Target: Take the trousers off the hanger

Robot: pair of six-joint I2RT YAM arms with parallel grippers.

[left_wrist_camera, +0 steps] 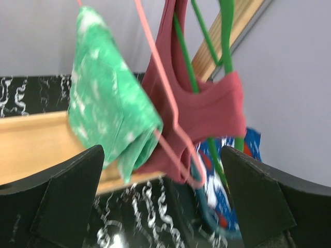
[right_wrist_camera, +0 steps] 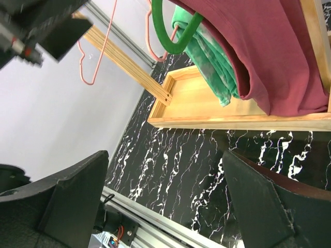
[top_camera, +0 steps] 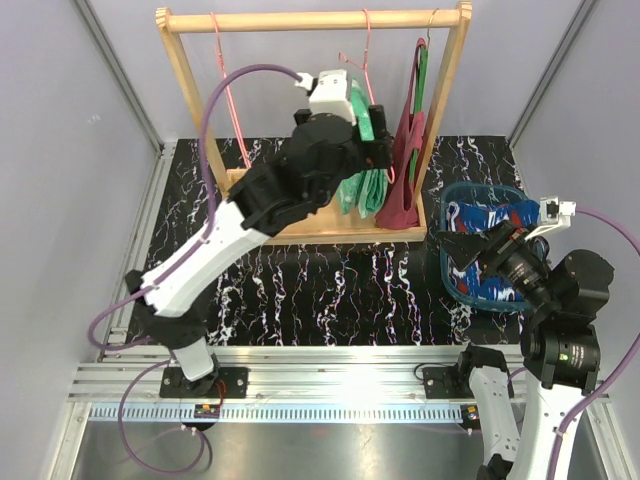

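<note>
The green trousers (left_wrist_camera: pixel 108 108) with white marbling hang folded on the wooden rack (top_camera: pixel 310 20), by a pink hanger (left_wrist_camera: pixel 165 103). My left gripper (left_wrist_camera: pixel 163 199) is open in front of and just below them, with nothing between its fingers (left_wrist_camera: pixel 67 196). From above, the left gripper (top_camera: pixel 372 135) sits over the green trousers (top_camera: pixel 362 195). The dark blue patterned trousers (top_camera: pixel 490 215) lie in a teal basket (top_camera: pixel 448 275) at the right. Over the basket's near-left side, my right gripper (top_camera: pixel 478 250) is open and empty. It points toward the rack; its wrist view shows the green trousers (right_wrist_camera: pixel 207 46).
A maroon tank top (top_camera: pixel 405 170) hangs on a green hanger (left_wrist_camera: pixel 227 31) right beside the green trousers. Another pink hanger (top_camera: pixel 228 100) hangs bare at the rack's left. The rack's wooden base tray (right_wrist_camera: pixel 207 106) stands on the black marbled table (right_wrist_camera: pixel 207 165). Grey walls surround the table.
</note>
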